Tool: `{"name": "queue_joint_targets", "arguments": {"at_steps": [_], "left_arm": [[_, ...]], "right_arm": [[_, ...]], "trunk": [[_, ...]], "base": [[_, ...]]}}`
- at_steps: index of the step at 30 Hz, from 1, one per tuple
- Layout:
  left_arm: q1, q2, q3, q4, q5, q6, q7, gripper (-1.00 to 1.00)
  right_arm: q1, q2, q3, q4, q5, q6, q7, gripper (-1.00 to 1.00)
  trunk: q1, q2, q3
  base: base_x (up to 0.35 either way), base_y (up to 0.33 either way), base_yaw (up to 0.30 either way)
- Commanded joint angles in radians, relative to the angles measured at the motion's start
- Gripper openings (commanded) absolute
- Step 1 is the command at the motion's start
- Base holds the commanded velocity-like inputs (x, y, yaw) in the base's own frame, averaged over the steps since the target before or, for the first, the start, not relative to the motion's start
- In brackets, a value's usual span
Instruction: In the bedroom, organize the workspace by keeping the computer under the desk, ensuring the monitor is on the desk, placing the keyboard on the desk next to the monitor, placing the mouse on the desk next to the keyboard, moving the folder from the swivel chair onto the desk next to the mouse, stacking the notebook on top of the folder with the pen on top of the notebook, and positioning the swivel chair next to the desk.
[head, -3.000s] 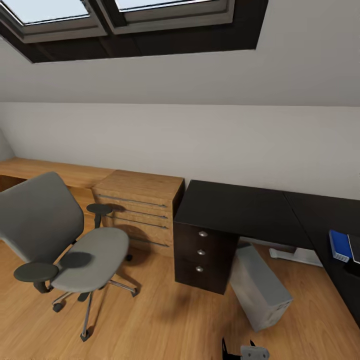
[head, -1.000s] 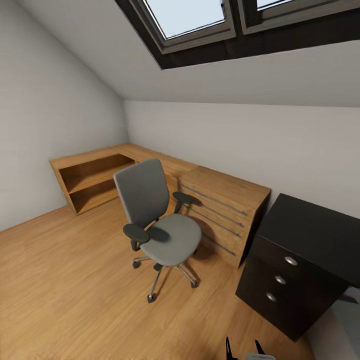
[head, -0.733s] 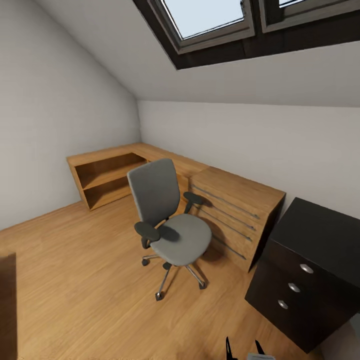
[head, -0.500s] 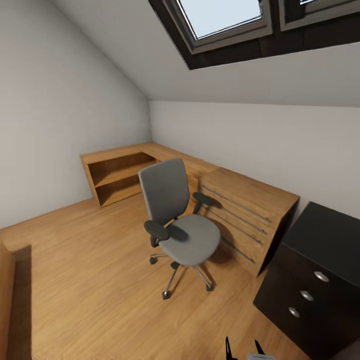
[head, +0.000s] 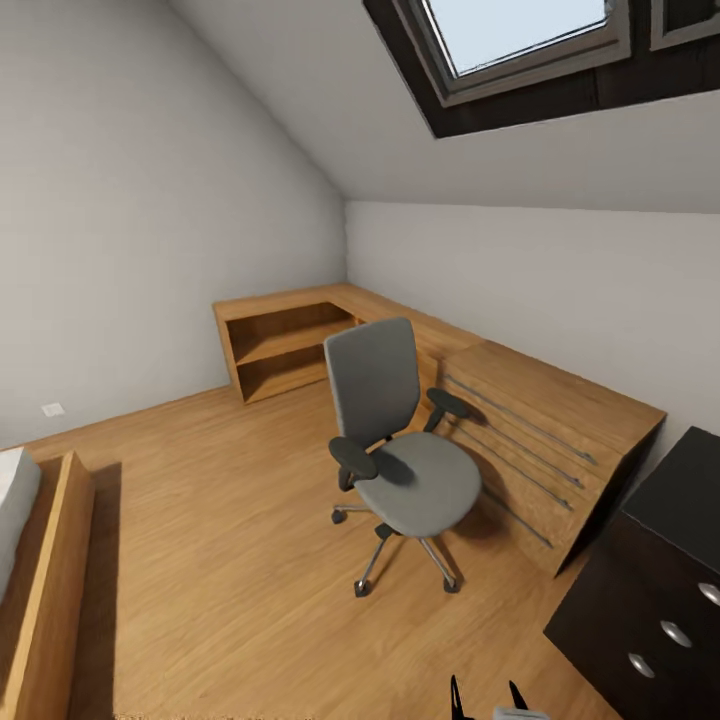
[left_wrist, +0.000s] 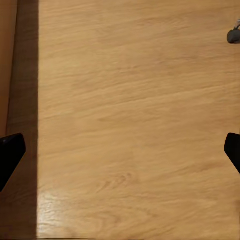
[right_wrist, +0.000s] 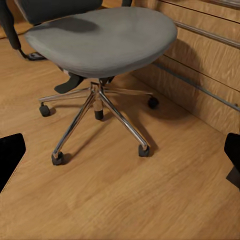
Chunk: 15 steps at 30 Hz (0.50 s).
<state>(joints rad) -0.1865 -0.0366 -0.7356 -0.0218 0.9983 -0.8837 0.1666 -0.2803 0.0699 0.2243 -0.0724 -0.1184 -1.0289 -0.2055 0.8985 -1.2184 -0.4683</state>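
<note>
1. Both grippers are seen with their fingers spread wide and nothing between them: in the left wrist view the left gripper (left_wrist: 120, 155) is shown as two black fingertips (left_wrist: 10, 152) at opposite edges of the picture, and in the right wrist view the right gripper (right_wrist: 120, 152) appears the same way, with its fingertips (right_wrist: 10, 152) far apart.
2. Nothing is touched by either gripper; bare wooden floor (left_wrist: 135, 100) is seen beneath the left one, and a strip of shadow runs along one side of that floor.
3. A small part of one caster of the swivel chair (left_wrist: 233, 35) is caught at the corner of the left wrist view.
4. Far more of the swivel chair (right_wrist: 102, 40) is shown in the right wrist view: the grey seat, the chrome five-star base and its black casters, standing on the floor just beside the wooden chest (right_wrist: 205, 60) with its long bar handles.
5. The whole room is given by the head view alone: the swivel chair (head: 400, 430) stands on the floor in front of the wooden chest (head: 550, 440), its seat bare.
6. The desk (head: 660, 590) is seen at the lower right corner of the head view, well apart from the chair, with round silver knobs on its black drawers.
7. A low wooden shelf unit (head: 285, 345) is set into the far corner of the room, and a wooden bed frame (head: 50, 590) lies at the left edge.
8. A skylight (head: 520, 40) is set in the sloping ceiling.
9. The pose of the arms cannot be told beyond a few dark gripper parts at the lower edge of the head view.
</note>
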Motion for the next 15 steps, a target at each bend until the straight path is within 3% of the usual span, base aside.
{"name": "queue_joint_targets", "arguments": {"at_steps": [1,15], "left_arm": [[-0.001,0.000,-0.008,0.000,-0.001,-0.001,0.011,1.00],[-0.001,-0.001,-0.008,0.000,-0.001,0.003,0.014,1.00]], "right_arm": [[-0.001,0.000,0.009,0.000,-0.010,-0.003,-0.001,1.00],[-0.001,0.001,0.009,0.000,-0.009,0.000,0.000,1.00]], "trunk": [[0.000,-0.001,-0.001],[0.000,-0.001,-0.001]], "base": [[0.000,0.000,0.278],[0.000,0.000,0.278]]}}
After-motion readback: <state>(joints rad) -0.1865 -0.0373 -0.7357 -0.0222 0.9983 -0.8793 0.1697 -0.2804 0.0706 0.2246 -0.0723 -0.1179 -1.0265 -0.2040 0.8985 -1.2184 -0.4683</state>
